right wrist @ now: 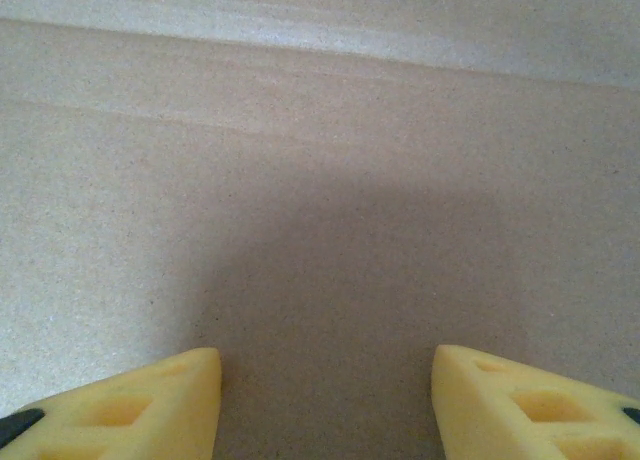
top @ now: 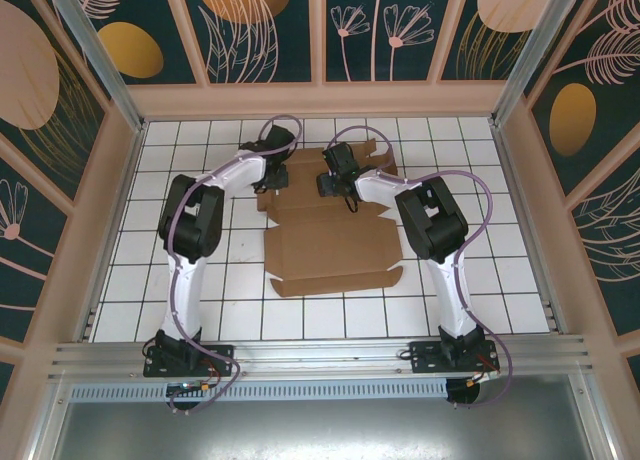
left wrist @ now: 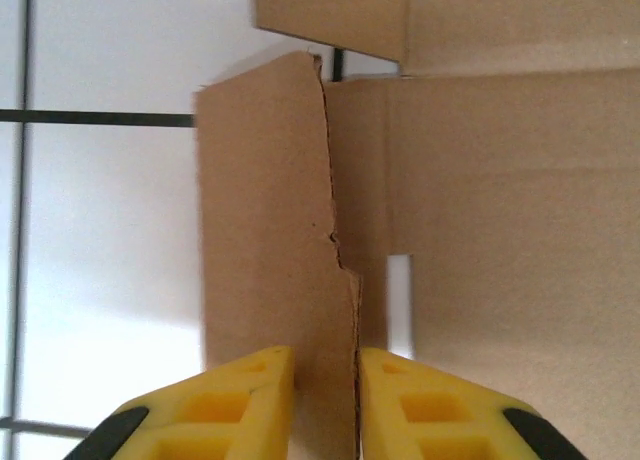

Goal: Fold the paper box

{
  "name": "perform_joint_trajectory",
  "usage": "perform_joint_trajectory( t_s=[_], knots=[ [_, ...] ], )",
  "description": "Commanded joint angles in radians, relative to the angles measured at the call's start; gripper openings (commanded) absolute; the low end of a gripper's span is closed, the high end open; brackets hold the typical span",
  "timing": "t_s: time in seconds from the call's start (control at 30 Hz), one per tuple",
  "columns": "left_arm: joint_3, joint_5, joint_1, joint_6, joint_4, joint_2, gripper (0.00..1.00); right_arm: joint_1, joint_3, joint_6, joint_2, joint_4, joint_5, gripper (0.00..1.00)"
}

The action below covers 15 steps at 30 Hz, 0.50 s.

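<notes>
The left arm rises from its base at the near edge, bends at the elbow and reaches forward and inward. It brings the left gripper (top: 271, 176) down at the left edge of the paper box (top: 330, 245), near the sheet's far corner. In the left wrist view its yellow fingers (left wrist: 250, 405) stand narrowly apart over a side flap (left wrist: 270, 230). The flap's ragged right edge runs into the gap close beside the right-hand finger. That gap is wider than the board is thick, so the jaws are slightly open rather than clamped.

The box lies in the middle of the table (top: 200, 290), between the two arms, as an unfolded die-cut sheet. It is plain brown cardboard, matte and faintly grainy, with straight crease lines, a narrow slot and notched flaps along its edges. The table is white and glossy, ruled into squares by dark lines.

The right arm mirrors the left, bent at the elbow and angled inward. The right gripper (top: 334, 176) sits over the far part of the sheet. In the right wrist view its blocky yellow fingers, moulded with hollow pockets, are spread wide above bare cardboard, with nothing between them.
</notes>
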Motion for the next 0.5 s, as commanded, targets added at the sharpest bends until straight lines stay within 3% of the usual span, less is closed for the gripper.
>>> perform_joint_trajectory(
  t_s=[0.0,0.1,0.17,0.27,0.33,0.47],
  knots=[
    [-0.066,0.021,0.085,-0.026,0.028,-0.178,0.34,-0.008,-0.054,0.031,0.055,-0.214,-0.066,0.58],
    [-0.136,0.077,0.124,-0.030,0.104,-0.319,0.37,-0.009,-0.058,0.044,-0.005,-0.200,-0.098,0.61],
    [-0.165,0.129,0.120,-0.023,0.137,-0.382,0.34,-0.018,-0.075,0.061,-0.066,-0.168,-0.135,0.63],
    [-0.268,0.205,0.045,-0.065,0.245,-0.447,0.29,-0.055,-0.127,0.110,-0.154,-0.096,-0.231,0.65],
    [-0.308,0.249,-0.029,-0.102,0.281,-0.428,0.25,-0.082,-0.153,0.123,-0.199,-0.065,-0.257,0.65],
    [-0.402,0.470,-0.108,-0.236,0.427,-0.313,0.10,-0.144,-0.109,0.090,-0.180,-0.106,-0.225,0.63]
  ],
)
